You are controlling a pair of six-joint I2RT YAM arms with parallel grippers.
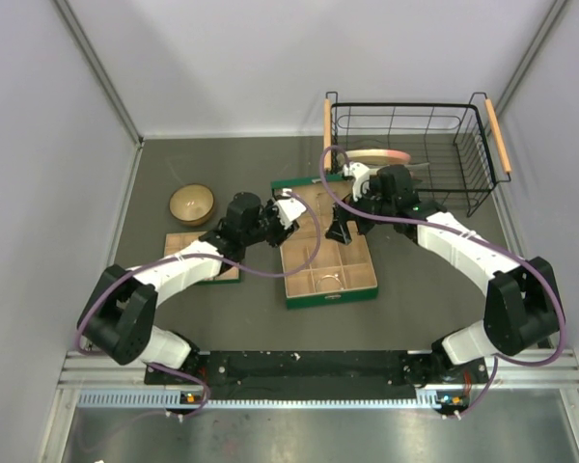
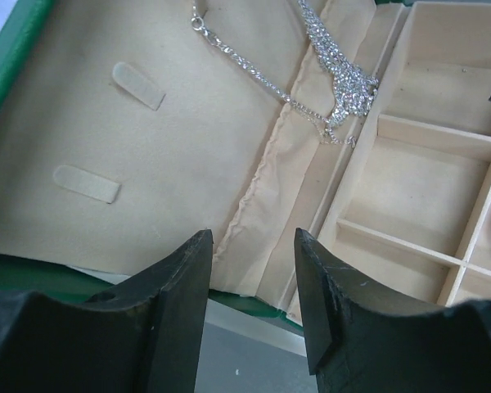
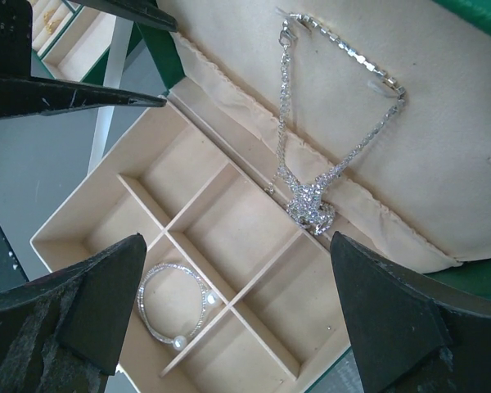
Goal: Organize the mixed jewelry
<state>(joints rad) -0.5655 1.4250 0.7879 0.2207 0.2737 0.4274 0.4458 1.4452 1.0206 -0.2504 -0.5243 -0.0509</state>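
Observation:
The silver chain necklace (image 3: pixel 311 201) hangs on the beige lining of the green box's open lid (image 3: pixel 442 123), its sparkly knot resting on the lining's fold; it also shows in the left wrist view (image 2: pixel 335 74). The thin silver bracelet hoop (image 3: pixel 176 299) with two pearl ends lies in a compartment of the green box (image 1: pixel 299 297). My right gripper (image 3: pixel 237 241) is open wide and empty above the compartments. My left gripper (image 2: pixel 252 233) is open and empty at the lid's edge. Tiny gold bits (image 3: pixel 53 16) lie in a second beige tray.
A round wooden bowl (image 1: pixel 191 204) stands at the back left. A black wire basket (image 1: pixel 415 145) with wooden handles holds a plate at the back right. A small flat beige tray (image 1: pixel 183 243) lies under my left arm. Grey walls enclose the table.

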